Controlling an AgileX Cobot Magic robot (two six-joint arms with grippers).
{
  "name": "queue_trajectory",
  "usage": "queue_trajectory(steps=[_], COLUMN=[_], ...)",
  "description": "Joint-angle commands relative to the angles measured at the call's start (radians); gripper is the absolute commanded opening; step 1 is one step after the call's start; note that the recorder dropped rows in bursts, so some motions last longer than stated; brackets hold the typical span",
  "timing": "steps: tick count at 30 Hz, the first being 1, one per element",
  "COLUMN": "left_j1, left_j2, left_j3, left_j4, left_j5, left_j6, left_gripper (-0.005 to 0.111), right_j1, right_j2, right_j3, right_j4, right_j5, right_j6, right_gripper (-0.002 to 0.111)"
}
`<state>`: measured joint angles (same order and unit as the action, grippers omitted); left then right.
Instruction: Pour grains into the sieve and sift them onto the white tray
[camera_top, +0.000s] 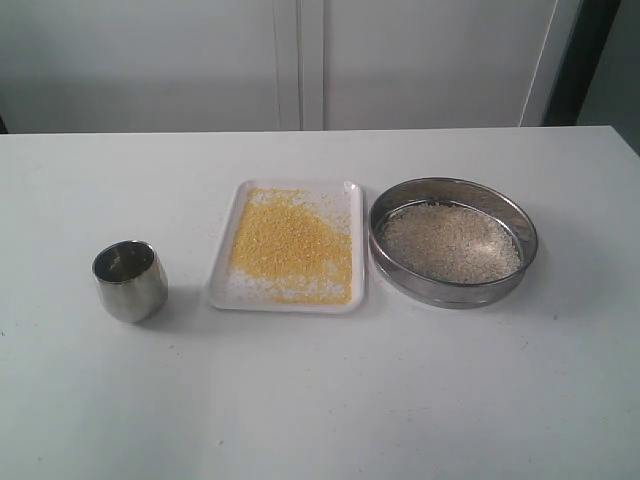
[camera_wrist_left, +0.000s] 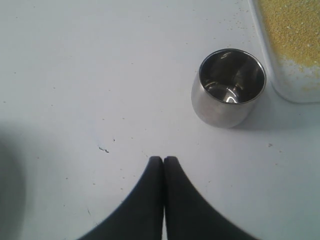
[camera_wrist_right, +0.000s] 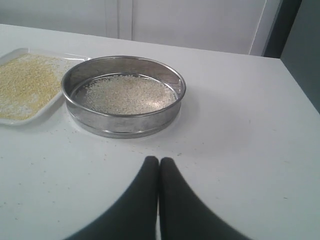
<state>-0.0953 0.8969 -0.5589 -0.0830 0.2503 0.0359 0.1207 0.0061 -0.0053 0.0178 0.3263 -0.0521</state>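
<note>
The white tray (camera_top: 222, 290) lies at the table's middle with golden-yellow grains (camera_top: 292, 245) spread over it. To its right stands the sieve (camera_top: 452, 290), a shallow steel ring holding off-white rice-like grains (camera_top: 450, 243) on its mesh. Neither gripper shows in the exterior view. My left gripper (camera_wrist_left: 163, 159) is shut and empty above bare table, short of the steel cup (camera_wrist_left: 222, 107); a corner of the tray (camera_wrist_left: 287, 87) shows beyond. My right gripper (camera_wrist_right: 159, 160) is shut and empty, a short way in front of the sieve (camera_wrist_right: 122, 122), with the tray (camera_wrist_right: 27, 117) beside it.
A small rounded steel cup (camera_top: 130, 282) stands upright and empty left of the tray. Stray specks dot the white table (camera_top: 320, 400). A white wall with a vertical seam runs behind, and the table's right edge (camera_wrist_right: 300, 100) lies beyond the sieve.
</note>
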Motion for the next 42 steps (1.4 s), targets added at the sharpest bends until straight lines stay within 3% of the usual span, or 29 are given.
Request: queue_trajectory(steps=[1, 25, 33, 42], left_j1=[-0.008, -0.008, -0.008, -0.006], left_j2=[-0.008, -0.017, -0.145, -0.326], left_j3=[0.008, 0.008, 0.022, 0.151], left_j4=[-0.003, -0.003, 0.04, 0.04], left_j5=[0.004, 0.004, 0.004, 0.002], left_j6=[-0.001, -0.001, 0.007, 0.009], left_gripper=[0.0, 0.0, 0.0, 0.0], right_j1=[0.0, 0.0, 0.0, 0.0], right_j2=[-0.006, -0.006, -0.006, -0.006], right_j3=[0.005, 0.005, 0.005, 0.005], right_j4=[-0.01, -0.01, -0.01, -0.01], right_j5=[0.004, 0.01, 0.01, 0.01], right_j6=[0.005, 0.005, 0.005, 0.005], right_gripper=[0.0, 0.0, 0.0, 0.0])
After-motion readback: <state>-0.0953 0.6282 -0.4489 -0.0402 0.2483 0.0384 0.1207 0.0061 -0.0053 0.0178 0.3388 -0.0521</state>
